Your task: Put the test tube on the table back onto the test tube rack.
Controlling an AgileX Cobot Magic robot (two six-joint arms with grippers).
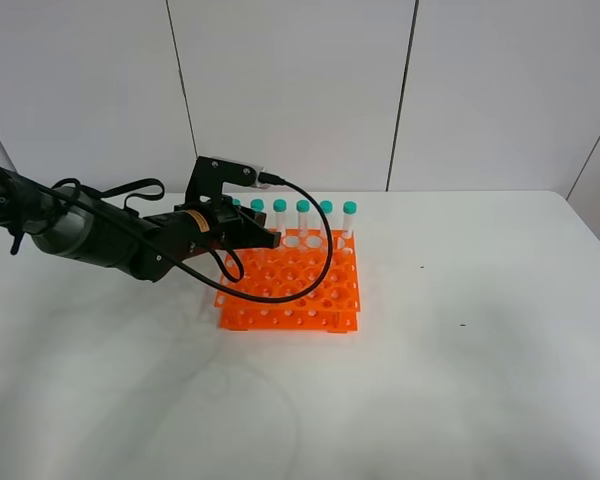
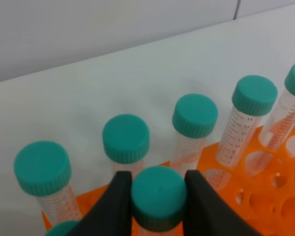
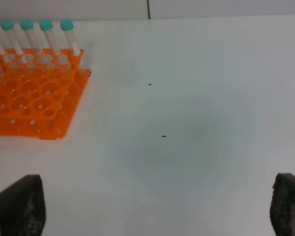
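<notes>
Left gripper (image 2: 158, 196) pinched on the teal cap of the test tube (image 2: 158, 195), one black finger each side, jaws pressed against it; tube held upright over the back-left part of the test tube rack (image 1: 300, 290), just in front of the back row of capped tubes (image 2: 194, 115), which stand at twelve o'clock from it in the wrist view; from the high camera the gripper sits at roughly ten o'clock of the rack's centre; whether the tip has already entered a hole cannot be told, the lower tube being hidden by the fingers; step in hand looks like the insertion itself; next move, by my judgement, calls for a straight descent until the tube seats, then release and a clean lift clear of the neighbouring caps; right gripper (image 3: 157, 209) spread wide, holding nothing, over bare table (image 3: 196, 98), well apart from the rack at its ten o'clock.
</notes>
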